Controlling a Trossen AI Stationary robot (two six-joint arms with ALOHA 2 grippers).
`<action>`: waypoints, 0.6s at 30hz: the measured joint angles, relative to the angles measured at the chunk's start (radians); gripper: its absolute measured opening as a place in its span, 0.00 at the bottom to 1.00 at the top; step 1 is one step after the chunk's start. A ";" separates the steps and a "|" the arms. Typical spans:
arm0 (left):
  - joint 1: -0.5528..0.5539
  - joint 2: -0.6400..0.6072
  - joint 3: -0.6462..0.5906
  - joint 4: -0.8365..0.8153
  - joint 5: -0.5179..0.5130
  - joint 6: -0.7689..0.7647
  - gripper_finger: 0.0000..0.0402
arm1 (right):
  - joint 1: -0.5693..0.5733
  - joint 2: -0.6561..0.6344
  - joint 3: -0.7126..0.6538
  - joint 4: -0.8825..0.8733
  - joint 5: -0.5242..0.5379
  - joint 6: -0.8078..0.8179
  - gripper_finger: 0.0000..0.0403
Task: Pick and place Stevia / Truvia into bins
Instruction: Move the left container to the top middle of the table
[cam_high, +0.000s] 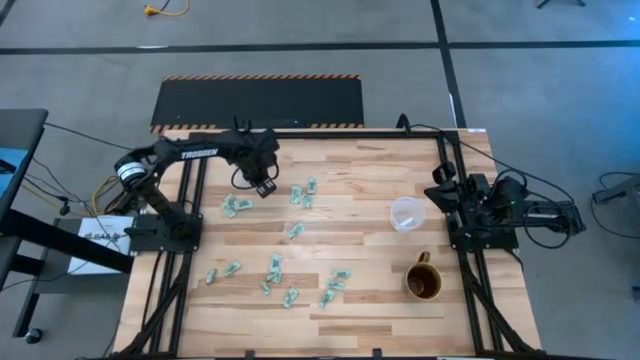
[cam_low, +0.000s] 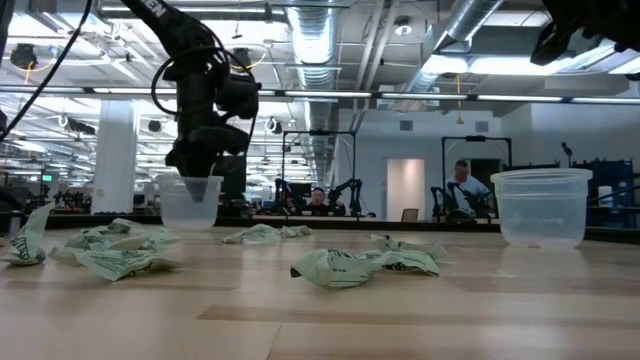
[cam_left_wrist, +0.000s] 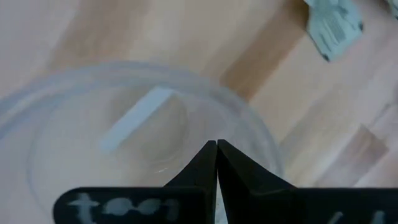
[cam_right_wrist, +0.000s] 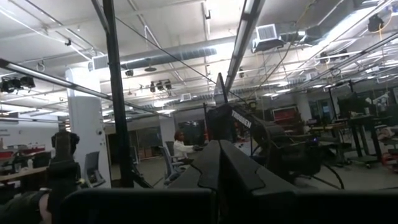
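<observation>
I have the left gripper (cam_left_wrist: 216, 144) pinched fully together and empty, poised directly over a small round clear plastic cup (cam_left_wrist: 134, 134) at the table's far left. One flat white sachet (cam_left_wrist: 138, 117) lies inside that cup. The crumpled green-and-white paper sachets (cam_high: 275, 266) lie scattered across the light wooden table (cam_high: 360, 180). The second clear cup (cam_high: 406, 213) stands beside a brown mug (cam_high: 423, 280). My right gripper (cam_right_wrist: 219, 152) sits closed, empty, parked at the right edge.

Light wooden plank table (cam_high: 350, 170), green and white sachets (cam_high: 275, 266) scattered over its left and middle, two clear plastic cups (cam_high: 406, 213), brown mug (cam_high: 422, 281) near the right edge
</observation>
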 joint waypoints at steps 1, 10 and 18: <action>-0.011 0.000 0.000 -0.001 0.002 0.005 0.00 | 0.000 0.000 0.000 0.000 0.000 0.000 0.00; -0.126 0.000 0.000 0.008 0.098 0.062 0.00 | 0.000 0.000 0.000 0.000 0.000 0.000 0.00; -0.243 0.000 0.000 0.162 0.150 0.117 0.00 | 0.000 0.000 0.000 0.000 0.000 0.000 0.00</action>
